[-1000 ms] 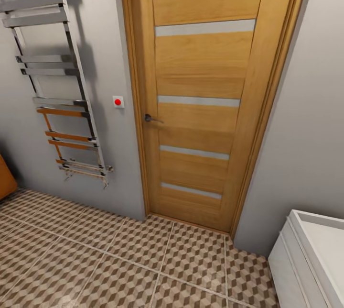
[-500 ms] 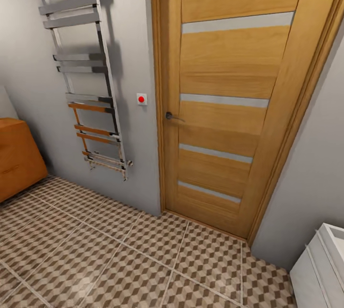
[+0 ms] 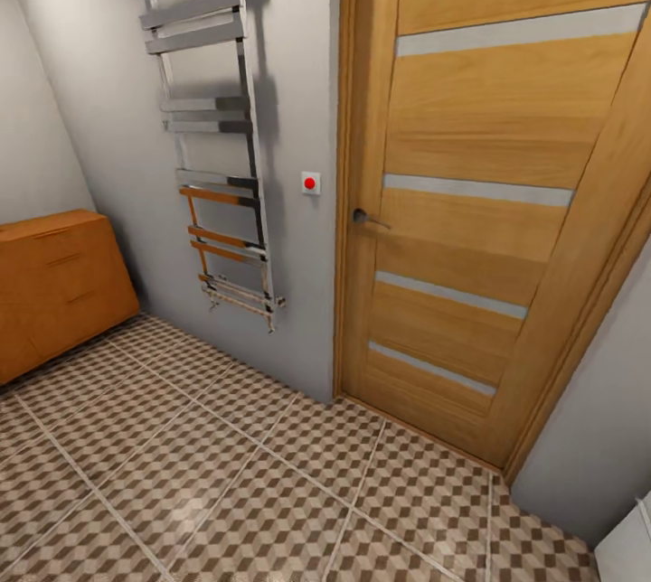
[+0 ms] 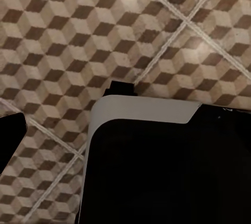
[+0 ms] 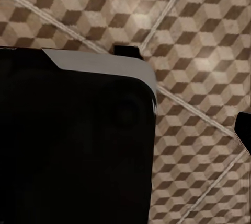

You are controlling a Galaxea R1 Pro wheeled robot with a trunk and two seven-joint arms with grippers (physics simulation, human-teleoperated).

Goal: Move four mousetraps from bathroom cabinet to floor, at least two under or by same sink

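Observation:
The orange-brown wooden cabinet [image 3: 54,284] stands against the left wall in the head view, its drawer fronts shut. The cube-patterned bathroom floor [image 3: 226,474] spreads out in front of it. The mousetraps are out of view. Both wrist views look straight down on the floor [image 4: 78,36] [image 5: 198,36] and on my own dark base [image 4: 167,166] [image 5: 68,140]. A dark fingertip [image 4: 9,138] sits at the edge of the left wrist view, and another fingertip [image 5: 244,132] at the edge of the right wrist view. How the jaws stand I cannot tell.
A chrome towel radiator [image 3: 217,139] hangs on the grey wall. Beside it are a red wall button [image 3: 310,183] and a shut wooden door [image 3: 488,202] with a lever handle. A white corner of a unit [image 3: 633,546] shows at the lower right; whether it is the sink I cannot tell.
The head camera has turned left: the door and radiator have slid right in the picture, the cabinet has come into view at the left, and the white unit has nearly left at the right.

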